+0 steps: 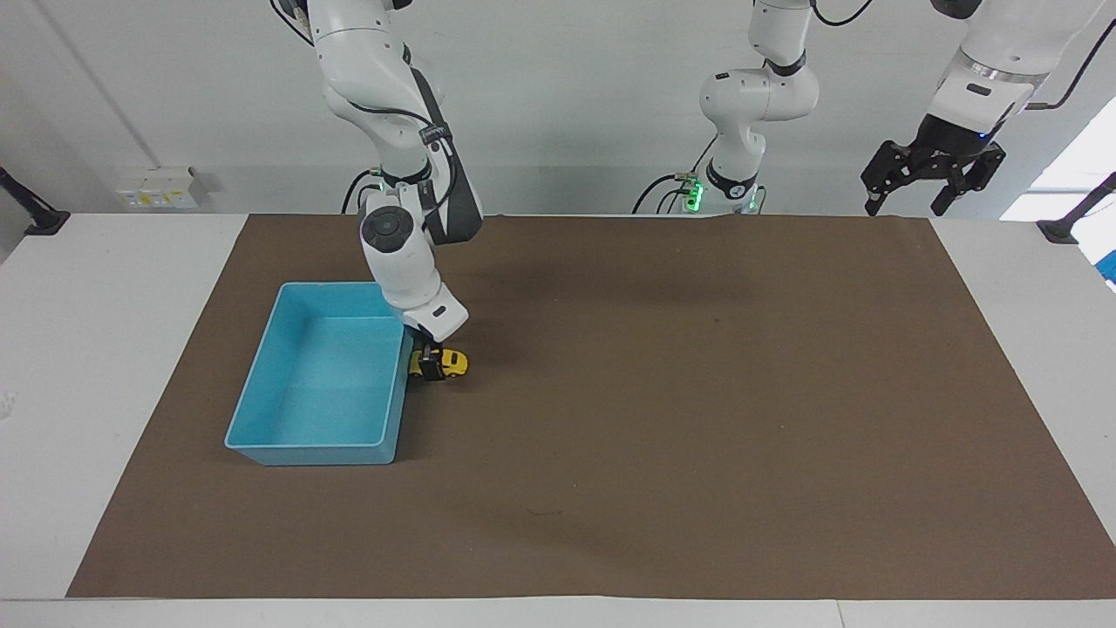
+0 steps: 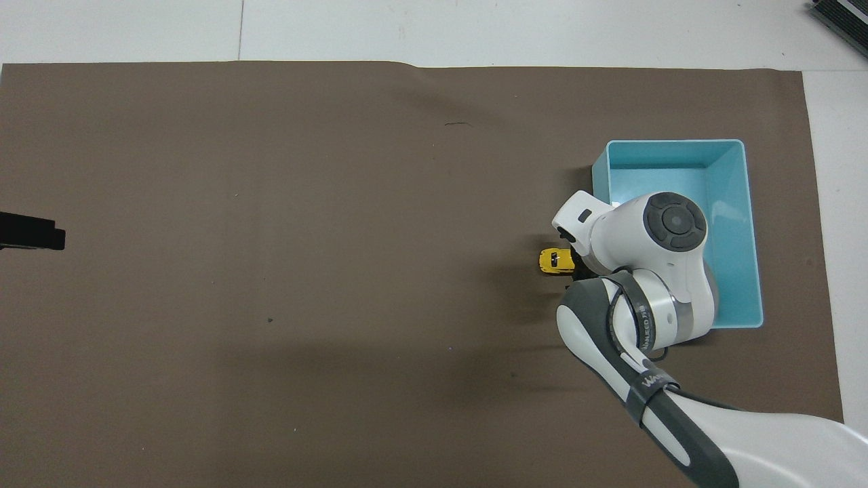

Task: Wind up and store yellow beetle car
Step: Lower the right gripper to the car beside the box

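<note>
The yellow beetle car [image 1: 450, 362] [image 2: 554, 261] stands on the brown mat right beside the blue tray [image 1: 261, 397] [image 2: 746, 224], on the side toward the left arm's end. My right gripper [image 1: 427, 364] comes down steeply onto the car's end next to the tray and is still open, one black finger crossing in front of the yellow body. From overhead the right wrist [image 2: 637, 244] hides that end of the car and part of the tray. My left gripper [image 1: 907, 202] waits open, raised over the mat's corner by its own base.
The tray holds nothing. The brown mat [image 1: 697, 419] covers most of the white table. Only the left gripper's black tip [image 2: 30, 230] shows in the overhead view, at the edge.
</note>
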`<state>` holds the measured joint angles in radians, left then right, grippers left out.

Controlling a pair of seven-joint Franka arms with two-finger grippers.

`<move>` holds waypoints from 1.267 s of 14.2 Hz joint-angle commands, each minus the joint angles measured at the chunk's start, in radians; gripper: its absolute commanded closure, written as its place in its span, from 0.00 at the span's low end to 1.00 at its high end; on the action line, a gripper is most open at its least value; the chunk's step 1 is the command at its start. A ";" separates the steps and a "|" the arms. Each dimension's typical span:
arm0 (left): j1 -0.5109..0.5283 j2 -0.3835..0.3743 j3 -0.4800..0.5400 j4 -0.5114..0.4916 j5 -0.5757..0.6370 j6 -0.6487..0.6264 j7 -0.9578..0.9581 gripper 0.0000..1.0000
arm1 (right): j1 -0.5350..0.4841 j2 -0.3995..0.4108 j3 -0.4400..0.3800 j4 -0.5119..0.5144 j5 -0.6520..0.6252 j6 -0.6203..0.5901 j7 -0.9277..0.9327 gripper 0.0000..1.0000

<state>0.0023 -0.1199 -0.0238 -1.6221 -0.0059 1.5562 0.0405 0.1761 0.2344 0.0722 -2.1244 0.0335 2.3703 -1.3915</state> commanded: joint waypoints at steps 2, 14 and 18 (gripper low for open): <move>-0.010 -0.012 0.015 0.004 -0.011 -0.062 -0.011 0.00 | -0.012 -0.003 0.008 -0.028 -0.009 0.038 -0.020 0.00; -0.010 -0.012 0.015 0.005 -0.009 -0.062 -0.011 0.00 | 0.000 -0.003 0.008 -0.028 -0.012 0.043 -0.015 0.71; -0.010 -0.012 0.015 0.005 -0.011 -0.062 -0.011 0.00 | 0.011 0.002 0.008 -0.017 -0.011 0.043 0.003 0.89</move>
<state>0.0024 -0.1212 -0.0201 -1.6220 -0.0059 1.5168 0.0399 0.1828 0.2358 0.0731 -2.1373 0.0325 2.3978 -1.3915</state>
